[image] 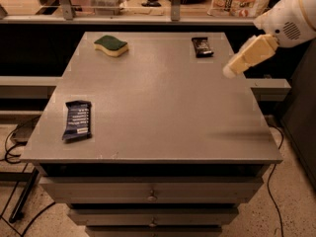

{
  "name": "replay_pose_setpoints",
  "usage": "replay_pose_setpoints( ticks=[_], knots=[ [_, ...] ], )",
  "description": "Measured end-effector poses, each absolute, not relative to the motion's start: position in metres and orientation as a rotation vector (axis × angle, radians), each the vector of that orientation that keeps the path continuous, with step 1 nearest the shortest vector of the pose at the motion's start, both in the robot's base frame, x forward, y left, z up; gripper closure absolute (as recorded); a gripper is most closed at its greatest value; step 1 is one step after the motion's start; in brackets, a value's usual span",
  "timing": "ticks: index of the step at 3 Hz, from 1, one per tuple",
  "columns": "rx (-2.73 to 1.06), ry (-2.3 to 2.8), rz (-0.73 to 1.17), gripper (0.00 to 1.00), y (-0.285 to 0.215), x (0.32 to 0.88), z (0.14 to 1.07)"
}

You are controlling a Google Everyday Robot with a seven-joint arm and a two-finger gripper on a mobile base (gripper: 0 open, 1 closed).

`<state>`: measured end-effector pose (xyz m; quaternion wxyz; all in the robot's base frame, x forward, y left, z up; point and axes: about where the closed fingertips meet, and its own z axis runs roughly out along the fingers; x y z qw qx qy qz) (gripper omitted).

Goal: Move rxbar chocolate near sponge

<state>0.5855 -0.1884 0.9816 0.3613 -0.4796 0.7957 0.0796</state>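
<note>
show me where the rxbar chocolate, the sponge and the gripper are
rxbar chocolate (202, 46), camera view, middle of the wrapper
sponge (109, 43), camera view, green top
gripper (232, 70), camera view, its tip, right of the rxbar chocolate

The table (158, 107) was viewed by a single camera set high before its near edge and angled down toward the far shelf (148, 19). The whole top was taken in at moderate range. The gripper (232, 70) was framed at upper right, so the camera was perhaps carried on the robot.
</note>
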Motion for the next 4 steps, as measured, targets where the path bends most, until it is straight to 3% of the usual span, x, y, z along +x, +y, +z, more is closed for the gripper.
replay_pose_setpoints(
  ticks=[2, 4],
  knots=[
    [-1.006, 1.976, 0.406, 0.00, -0.189, 0.655, 0.964],
    [-0.785, 1.955, 0.472, 0.00, -0.211, 0.740, 0.936]
  ],
)
